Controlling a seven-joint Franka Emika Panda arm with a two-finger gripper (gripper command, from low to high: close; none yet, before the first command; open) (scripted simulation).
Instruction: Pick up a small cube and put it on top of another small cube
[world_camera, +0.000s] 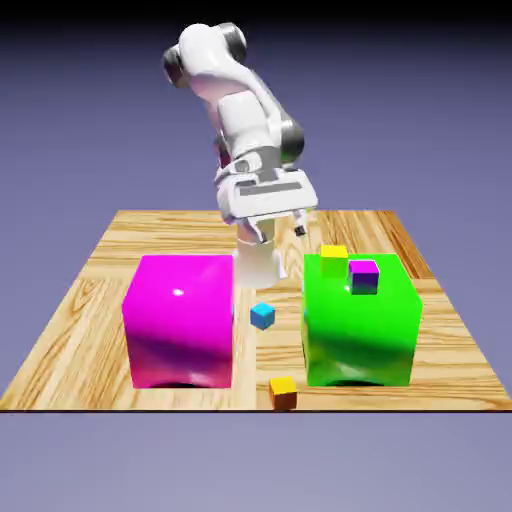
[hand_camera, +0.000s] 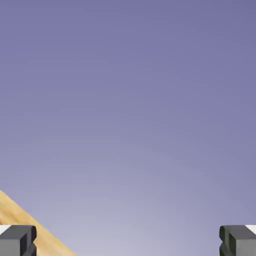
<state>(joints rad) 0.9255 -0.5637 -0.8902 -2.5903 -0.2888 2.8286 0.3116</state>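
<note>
Orange cube (world_camera: 283, 391) is sitting nearest my camera, at the desk's (world_camera: 90, 300) front edge, just in front of the green block (world_camera: 360, 320) toward its magenta-side corner. My jaws (world_camera: 281, 231) are hanging released and empty, well above the desk behind the green block; in the hand view the two grey fingertips (hand_camera: 17, 240) are standing far apart at the bottom corners with only backdrop and a sliver of desk between them. Moving outward, the yellow cube (world_camera: 334, 254) is resting on top of the green block near its rear edge, with the purple cube (world_camera: 364, 277) just beside it on the same top face. Beside the green block, the cyan cube (world_camera: 262, 316) is lying in the gap between it and the magenta block (world_camera: 180, 320).
</note>
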